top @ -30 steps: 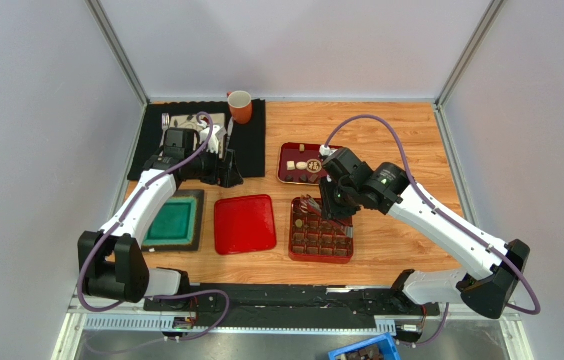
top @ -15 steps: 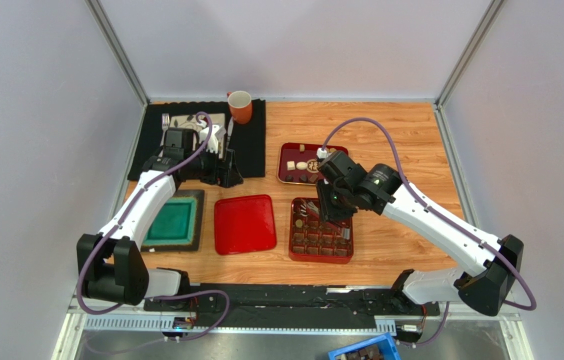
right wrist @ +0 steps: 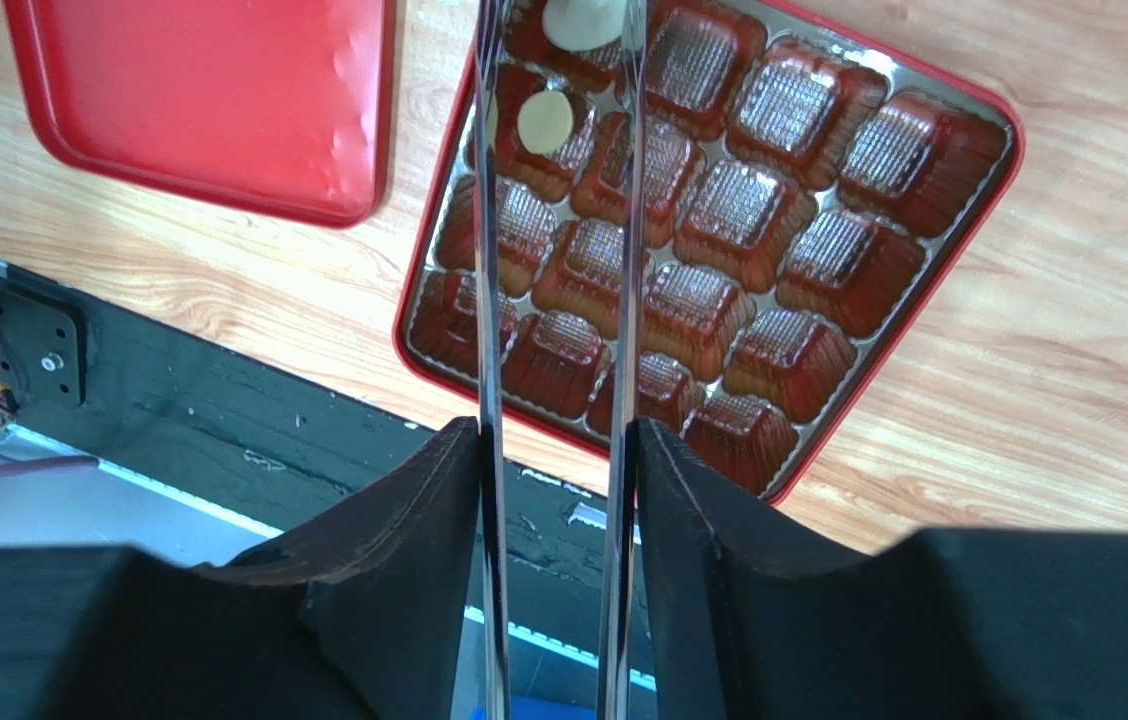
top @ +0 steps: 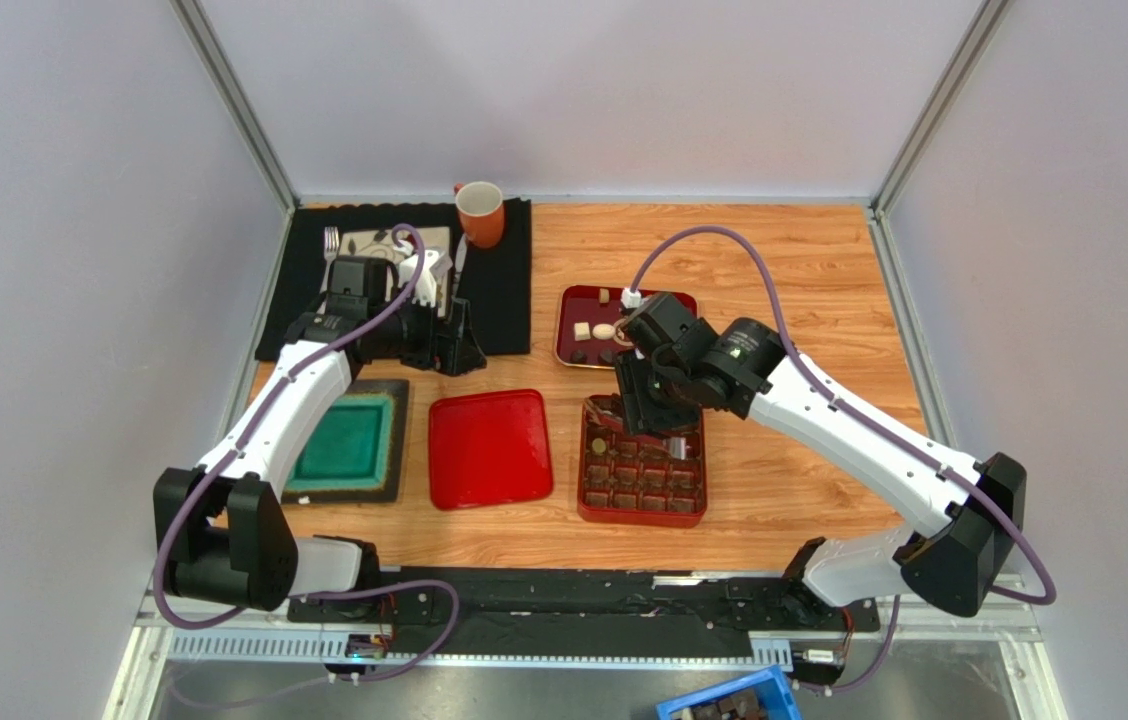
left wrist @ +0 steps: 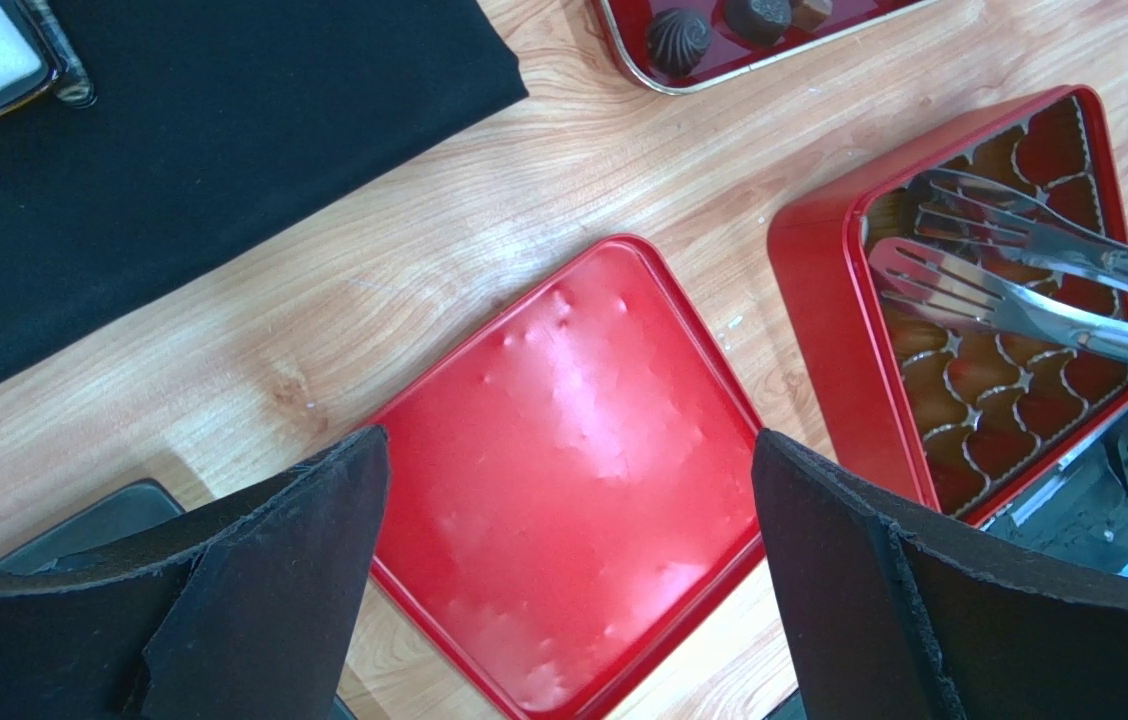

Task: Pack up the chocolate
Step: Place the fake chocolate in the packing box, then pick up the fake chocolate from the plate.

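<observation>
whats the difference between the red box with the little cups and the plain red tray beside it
The red box has tall walls and a brown liner of moulded cups; the plain red tray is shallow and smooth inside. The red box holds two pale chocolates in two cups, with tongs over it; the plain red tray is bare. Both are red, squarish with rounded corners, and lie flat on the wooden table.
</observation>
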`<state>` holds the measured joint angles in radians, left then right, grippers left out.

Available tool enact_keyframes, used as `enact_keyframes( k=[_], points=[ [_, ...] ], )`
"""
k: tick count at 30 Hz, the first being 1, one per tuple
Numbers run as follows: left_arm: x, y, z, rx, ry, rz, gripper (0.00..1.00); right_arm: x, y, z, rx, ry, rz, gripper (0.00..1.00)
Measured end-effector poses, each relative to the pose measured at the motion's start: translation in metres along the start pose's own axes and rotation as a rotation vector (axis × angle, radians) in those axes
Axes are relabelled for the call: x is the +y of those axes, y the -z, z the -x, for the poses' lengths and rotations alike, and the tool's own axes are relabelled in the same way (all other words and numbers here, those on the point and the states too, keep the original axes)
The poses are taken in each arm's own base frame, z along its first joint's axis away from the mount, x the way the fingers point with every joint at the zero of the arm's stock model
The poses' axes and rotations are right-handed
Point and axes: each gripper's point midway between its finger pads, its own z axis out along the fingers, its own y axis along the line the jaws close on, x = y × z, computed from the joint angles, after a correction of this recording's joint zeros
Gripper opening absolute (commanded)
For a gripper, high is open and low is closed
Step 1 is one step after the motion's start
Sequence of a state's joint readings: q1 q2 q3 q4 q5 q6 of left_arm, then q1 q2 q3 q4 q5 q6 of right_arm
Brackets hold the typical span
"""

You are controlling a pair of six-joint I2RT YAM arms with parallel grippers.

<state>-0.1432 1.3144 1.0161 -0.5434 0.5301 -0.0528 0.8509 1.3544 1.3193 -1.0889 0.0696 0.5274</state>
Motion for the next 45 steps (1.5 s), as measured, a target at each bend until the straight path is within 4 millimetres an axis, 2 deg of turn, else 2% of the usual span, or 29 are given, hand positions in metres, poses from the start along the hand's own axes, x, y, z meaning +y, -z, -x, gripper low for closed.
enact_keyframes(
  k=[10, 14, 17, 22, 27, 31, 37, 45],
  points=[
    [0.000, 0.000, 0.000, 0.000, 0.000, 0.000, 0.99, 0.003, 0.021, 0.030, -0.097, 0.021, -0.008, 0.44],
    [0.000, 0.001, 0.001, -0.003, -0.001, 0.000, 0.99, 0.002, 0.026, 0.052, -0.136, 0.035, -0.023, 0.45],
    [-0.001, 0.001, 0.001, -0.006, -0.003, -0.001, 0.99, -0.005, 0.022, 0.074, -0.157, 0.028, -0.046, 0.45],
    [-0.002, 0.001, 0.001, -0.006, -0.003, -0.004, 0.99, -0.026, -0.001, 0.110, -0.165, -0.001, -0.095, 0.44],
    [-0.001, 0.001, 0.001, -0.006, -0.003, -0.003, 0.99, -0.045, -0.039, 0.137, -0.148, -0.022, -0.128, 0.43],
    [-0.001, 0.001, 0.001, -0.006, -0.004, -0.004, 0.99, -0.057, -0.063, 0.151, -0.137, -0.035, -0.143, 0.43],
    [-0.001, 0.001, 0.001, -0.006, -0.007, -0.004, 0.99, -0.065, -0.096, 0.171, -0.138, -0.054, -0.145, 0.41],
    [-0.001, 0.002, 0.001, -0.006, -0.011, -0.003, 0.99, -0.064, -0.117, 0.180, -0.140, -0.057, -0.137, 0.40]
  ],
)
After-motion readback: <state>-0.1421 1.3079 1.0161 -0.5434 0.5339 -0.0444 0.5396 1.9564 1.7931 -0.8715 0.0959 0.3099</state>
